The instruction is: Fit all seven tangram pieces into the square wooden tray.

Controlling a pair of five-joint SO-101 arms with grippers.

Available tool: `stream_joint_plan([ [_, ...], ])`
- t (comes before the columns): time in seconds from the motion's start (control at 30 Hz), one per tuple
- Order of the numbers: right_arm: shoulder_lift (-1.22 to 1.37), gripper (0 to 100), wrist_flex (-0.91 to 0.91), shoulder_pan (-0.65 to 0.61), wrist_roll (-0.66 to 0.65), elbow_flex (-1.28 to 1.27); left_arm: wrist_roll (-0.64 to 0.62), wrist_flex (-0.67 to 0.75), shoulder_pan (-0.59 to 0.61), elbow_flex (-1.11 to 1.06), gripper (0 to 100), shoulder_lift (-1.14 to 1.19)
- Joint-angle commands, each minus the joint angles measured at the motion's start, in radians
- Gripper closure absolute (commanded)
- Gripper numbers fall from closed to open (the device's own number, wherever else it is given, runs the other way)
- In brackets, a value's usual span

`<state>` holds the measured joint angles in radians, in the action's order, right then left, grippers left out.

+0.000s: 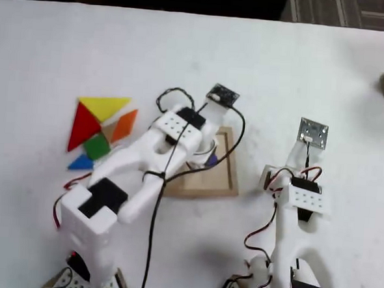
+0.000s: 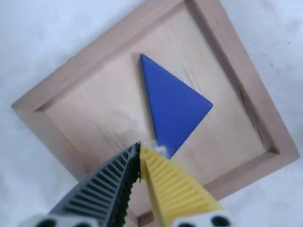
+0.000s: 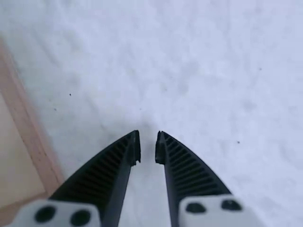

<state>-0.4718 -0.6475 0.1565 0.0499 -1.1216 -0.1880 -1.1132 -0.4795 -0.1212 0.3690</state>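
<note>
The flat blue triangle (image 2: 173, 106) lies in the shallow wooden tray (image 2: 236, 61), just ahead of the left gripper (image 2: 139, 150), whose ribbed tips are pressed together, empty. A nudge could skid the smooth piece askew. The right gripper (image 3: 147, 142), tips slightly parted, hangs over the white tabletop (image 3: 213, 71) beside the tray.

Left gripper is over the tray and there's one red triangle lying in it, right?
Not quite. The triangle lying in the tray is blue, not red, as the left wrist view shows. The left gripper is over the tray, as you said.
</note>
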Motion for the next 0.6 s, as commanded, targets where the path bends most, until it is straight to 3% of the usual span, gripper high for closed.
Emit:
stream_joint_plan([
  [0.0, -0.036, 93.9, 0.018, 0.002, -0.014, 0.005, 0.006, 0.094, -0.016, -0.034, 98, -0.01],
  [0.37, -0.036, 93.9, 0.018, 0.002, -0.014, 0.005, 0.006, 0.068, -0.142, -0.035, 98, -0.01],
  [0.57, -0.038, 93.8, 0.018, 0.001, -0.014, 0.005, 0.005, 0.173, -0.153, -0.035, 98, -0.01],
])
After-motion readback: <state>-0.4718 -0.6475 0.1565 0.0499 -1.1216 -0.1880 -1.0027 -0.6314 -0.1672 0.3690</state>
